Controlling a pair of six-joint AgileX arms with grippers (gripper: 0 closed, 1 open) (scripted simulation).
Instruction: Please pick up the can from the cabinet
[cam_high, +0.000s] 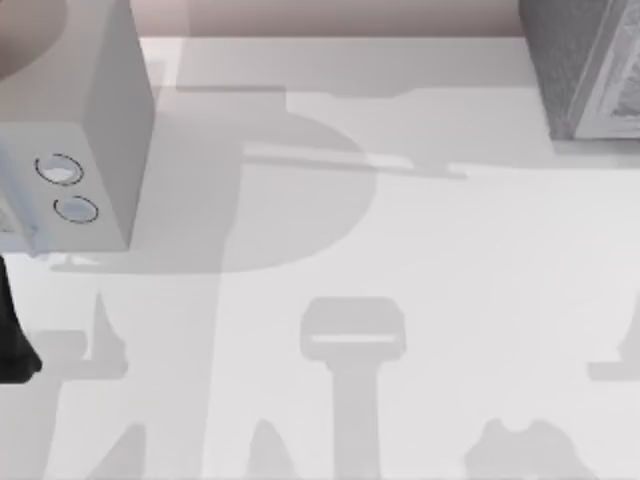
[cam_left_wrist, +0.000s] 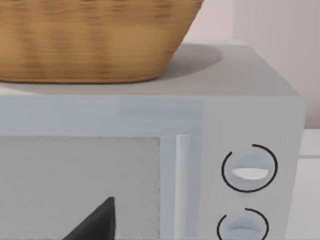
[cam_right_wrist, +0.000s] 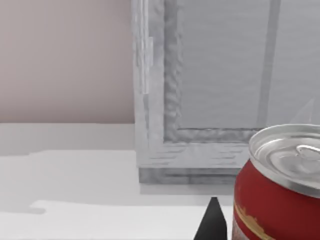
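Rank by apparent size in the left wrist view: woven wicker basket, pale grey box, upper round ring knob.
1. Pale grey box, largest.
2. Woven wicker basket, cropped, so its full extent is unsure.
3. Upper round ring knob, smallest.

There is one cabinet (cam_high: 590, 70) with speckled grey sides and a white panelled front. There is one red can (cam_right_wrist: 277, 192) with a silver lid. One pale grey box (cam_high: 80, 120) has two round rings (cam_left_wrist: 249, 169). One woven basket (cam_left_wrist: 90, 40) stands on that box.
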